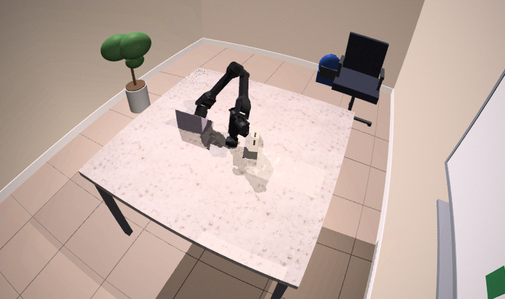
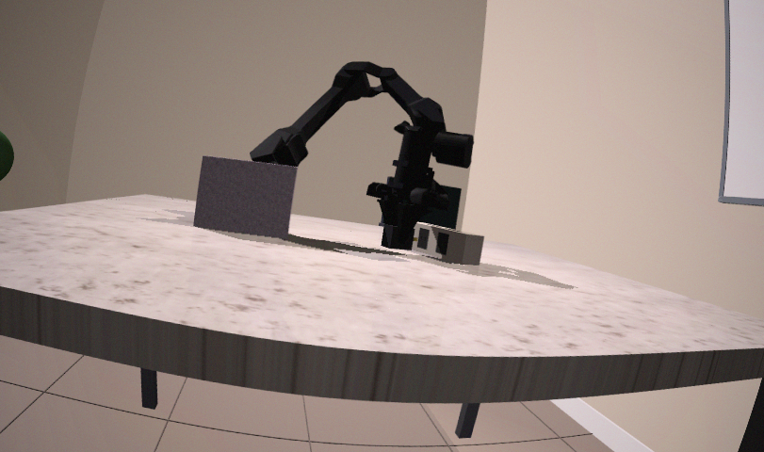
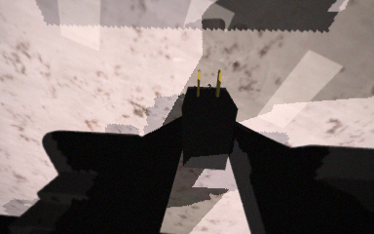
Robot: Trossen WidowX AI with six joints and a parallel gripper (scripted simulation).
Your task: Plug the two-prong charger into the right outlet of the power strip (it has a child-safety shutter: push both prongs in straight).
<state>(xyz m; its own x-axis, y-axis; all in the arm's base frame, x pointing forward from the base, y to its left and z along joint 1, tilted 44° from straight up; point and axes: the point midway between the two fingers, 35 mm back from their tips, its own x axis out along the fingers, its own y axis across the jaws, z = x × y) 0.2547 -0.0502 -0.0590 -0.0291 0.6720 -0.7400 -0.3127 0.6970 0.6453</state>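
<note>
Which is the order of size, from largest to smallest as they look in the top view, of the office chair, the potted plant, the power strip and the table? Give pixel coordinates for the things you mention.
1. Table (image 1: 195,185) (image 2: 318,314)
2. Office chair (image 1: 358,81) and potted plant (image 1: 135,45): too alike to rank
3. Power strip (image 1: 254,147) (image 2: 464,246)

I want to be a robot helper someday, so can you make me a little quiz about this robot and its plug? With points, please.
1. True or false: the gripper (image 1: 232,143) (image 2: 397,246) (image 3: 205,122) is holding the charger (image 3: 209,124).
2. How many gold prongs (image 3: 218,84) stick out of the charger?
3. Fill in the blank: the power strip (image 1: 254,143) (image 2: 463,246) rests on the ____.
Key: 1. true; 2. two; 3. table (image 1: 195,185) (image 2: 318,302)
</note>
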